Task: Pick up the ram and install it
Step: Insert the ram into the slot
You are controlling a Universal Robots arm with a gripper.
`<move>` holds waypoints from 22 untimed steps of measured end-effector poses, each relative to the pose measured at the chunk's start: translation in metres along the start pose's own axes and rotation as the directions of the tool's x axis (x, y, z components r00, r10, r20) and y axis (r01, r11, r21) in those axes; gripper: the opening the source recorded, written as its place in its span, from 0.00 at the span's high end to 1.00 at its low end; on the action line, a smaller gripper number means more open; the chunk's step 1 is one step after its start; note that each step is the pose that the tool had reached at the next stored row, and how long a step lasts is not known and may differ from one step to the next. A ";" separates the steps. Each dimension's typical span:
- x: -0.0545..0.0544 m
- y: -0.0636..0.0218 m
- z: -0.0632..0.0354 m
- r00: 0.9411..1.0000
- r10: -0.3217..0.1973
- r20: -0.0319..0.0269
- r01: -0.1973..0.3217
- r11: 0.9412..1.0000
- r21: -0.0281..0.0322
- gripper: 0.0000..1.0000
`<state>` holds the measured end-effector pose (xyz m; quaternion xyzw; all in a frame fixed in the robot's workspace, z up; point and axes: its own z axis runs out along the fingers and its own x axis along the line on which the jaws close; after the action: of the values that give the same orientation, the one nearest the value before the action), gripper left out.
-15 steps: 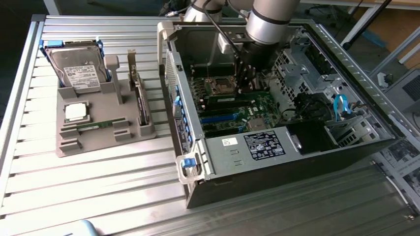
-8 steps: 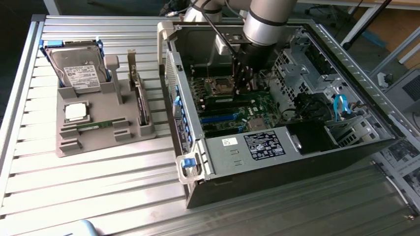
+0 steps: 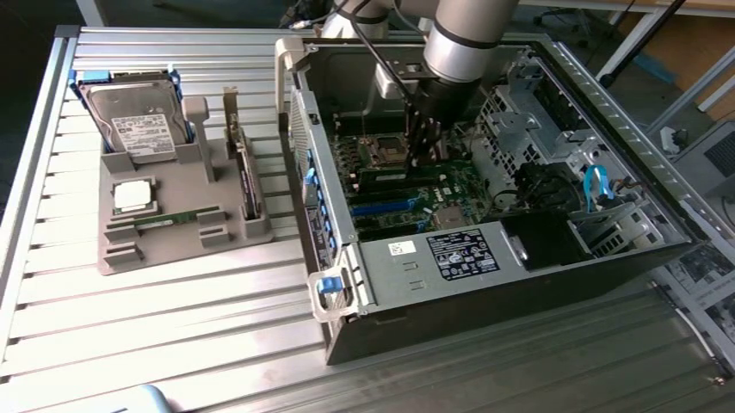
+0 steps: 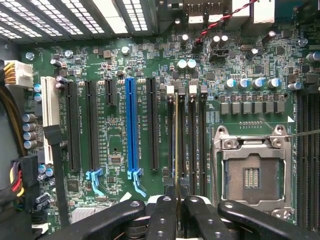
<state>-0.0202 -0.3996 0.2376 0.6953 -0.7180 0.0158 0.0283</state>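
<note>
My gripper point(image 4: 176, 201) is shut on the ram point(image 4: 176, 150), a thin stick seen edge-on that runs along the row of black memory slots point(image 4: 192, 145) on the green motherboard point(image 4: 120, 65). Whether the ram is touching a slot or hanging just above it, I cannot tell. In the exterior view the gripper point(image 3: 428, 157) reaches down into the open computer case point(image 3: 460, 258), beside the processor socket point(image 3: 385, 151). A second, identical green ram stick point(image 3: 175, 218) lies in the grey holder point(image 3: 126, 254) on the exterior view's left.
The grey holder also carries a hard drive point(image 3: 138, 120), a square silver processor chip point(image 3: 133, 195) and an upright expansion card point(image 3: 243, 172). Inside the case there are drive cages point(image 3: 517, 112), cables point(image 3: 595, 185) and a blue slot point(image 4: 131, 125). The empty processor socket point(image 4: 251, 175) sits next to the memory slots.
</note>
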 end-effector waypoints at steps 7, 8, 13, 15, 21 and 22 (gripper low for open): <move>-0.001 -0.0028 0.0019 1.000 -0.001 -0.001 0.001 1.000 0.000 0.87; -0.001 -0.0028 0.0019 1.000 -0.002 -0.001 0.002 1.000 0.000 0.87; -0.001 -0.0030 0.0019 1.000 -0.006 -0.003 0.006 1.000 0.000 0.87; -0.001 -0.0032 0.0019 1.000 -0.006 -0.004 0.006 1.000 0.001 0.87; -0.001 -0.0034 0.0006 1.000 -0.006 -0.005 0.006 1.000 0.000 0.87; -0.001 -0.0033 -0.0001 1.000 -0.006 -0.004 0.006 1.000 0.000 0.87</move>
<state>-0.0168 -0.3992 0.2376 0.6975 -0.7158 0.0175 0.0297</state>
